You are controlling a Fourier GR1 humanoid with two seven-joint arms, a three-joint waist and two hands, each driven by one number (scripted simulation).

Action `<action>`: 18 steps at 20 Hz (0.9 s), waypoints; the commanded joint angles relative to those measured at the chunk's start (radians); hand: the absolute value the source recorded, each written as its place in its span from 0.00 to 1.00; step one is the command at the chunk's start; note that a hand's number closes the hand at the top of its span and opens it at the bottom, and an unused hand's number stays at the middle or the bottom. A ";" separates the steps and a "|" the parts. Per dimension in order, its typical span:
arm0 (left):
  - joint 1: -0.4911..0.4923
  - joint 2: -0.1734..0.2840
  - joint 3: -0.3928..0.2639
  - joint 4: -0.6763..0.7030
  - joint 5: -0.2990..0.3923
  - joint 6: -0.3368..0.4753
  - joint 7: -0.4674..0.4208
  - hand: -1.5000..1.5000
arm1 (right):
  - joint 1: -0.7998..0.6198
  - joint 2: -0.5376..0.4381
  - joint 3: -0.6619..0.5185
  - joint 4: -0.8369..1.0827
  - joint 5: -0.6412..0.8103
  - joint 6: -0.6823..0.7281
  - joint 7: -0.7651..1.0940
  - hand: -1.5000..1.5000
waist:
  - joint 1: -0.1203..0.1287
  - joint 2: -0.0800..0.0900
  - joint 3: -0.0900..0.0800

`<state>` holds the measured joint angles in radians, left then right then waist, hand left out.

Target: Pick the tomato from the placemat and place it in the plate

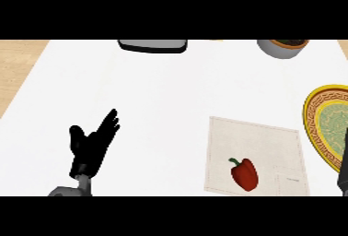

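Red and glossy, the vegetable lying on the placemat (253, 156) has a curved green stem and a lobed, tapering body, so it reads as a red bell pepper (245, 174) rather than the tomato the task names; no tomato shows anywhere on the counter (156, 101). The pepper rests on its side in the lower part of the pale cloth mat, toward its left half, untouched by either hand. Just to the right of the mat, partly cut off by the view's edge, sits the plate (314, 120), yellow-rimmed with a patterned green centre and nothing visible on it; its closeness to the mat suggests the carry is meant to be short and to fall to the right arm. Of that arm only a dark sliver shows at the lower right edge, over the plate's lower rim, and whether it is the right hand (344, 173) with fingers spread or curled cannot be told. The left hand (92, 140) stands at the lower left, well apart from the mat, fingers straight and pointing up, thumb out, holding nothing; it appears to be simply resting out of the way. At the far edge lie a dark grey tray-like object (152, 45) and a grey bowl (281, 48) with dark contents, both well clear of the likely path. The pick seems not yet begun.
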<state>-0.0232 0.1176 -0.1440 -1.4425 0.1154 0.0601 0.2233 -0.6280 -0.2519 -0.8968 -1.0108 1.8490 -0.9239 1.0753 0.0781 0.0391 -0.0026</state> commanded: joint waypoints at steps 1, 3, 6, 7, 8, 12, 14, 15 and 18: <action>0.043 -0.008 -0.008 0.006 -0.005 -0.003 -0.042 0.50 | -0.001 0.038 -0.103 -0.016 0.225 -0.107 0.222 1.00 | -0.005 -0.011 0.002; 0.011 -0.007 0.011 0.009 0.010 -0.002 -0.016 0.50 | -0.021 0.059 -0.141 -0.007 0.305 -0.103 0.243 1.00 | -0.017 -0.015 0.003; 0.015 0.015 0.026 0.029 0.008 -0.011 -0.019 0.50 | 0.008 0.108 -0.197 -0.031 0.376 -0.152 0.260 1.00 | -0.033 -0.019 0.004; 0.002 -0.007 0.014 0.010 0.006 0.008 0.013 0.50 | -0.025 0.094 -0.208 -0.009 0.392 -0.150 0.260 1.00 | -0.031 -0.020 0.005; -0.027 -0.001 0.038 0.055 0.004 0.009 -0.017 0.50 | -0.010 0.110 -0.231 -0.013 0.397 -0.174 0.264 1.00 | -0.039 -0.018 0.004; 0.002 -0.003 0.039 0.046 0.006 0.013 -0.007 0.50 | -0.001 0.071 -0.293 0.032 0.381 -0.221 0.226 1.00 | -0.048 -0.025 0.005; 0.012 -0.001 0.042 0.028 0.015 0.006 -0.017 0.50 | -0.036 0.102 -0.368 0.028 0.264 -0.140 0.229 1.00 | -0.055 -0.031 0.006; 0.027 -0.001 0.042 0.060 0.011 -0.003 -0.046 0.50 | -0.019 0.090 -0.385 0.082 0.218 -0.124 0.198 1.00 | -0.064 -0.031 0.005; -0.006 -0.004 0.051 0.046 0.028 -0.001 -0.003 0.50 | -0.033 0.003 -0.407 0.270 0.092 -0.068 0.117 0.00 | -0.066 -0.029 0.007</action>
<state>-0.0096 0.1164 -0.1025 -1.4026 0.1293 0.0634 0.2028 -0.6444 -0.1866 -1.2601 -0.8921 2.0691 -1.0221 1.1556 0.0217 0.0101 0.0029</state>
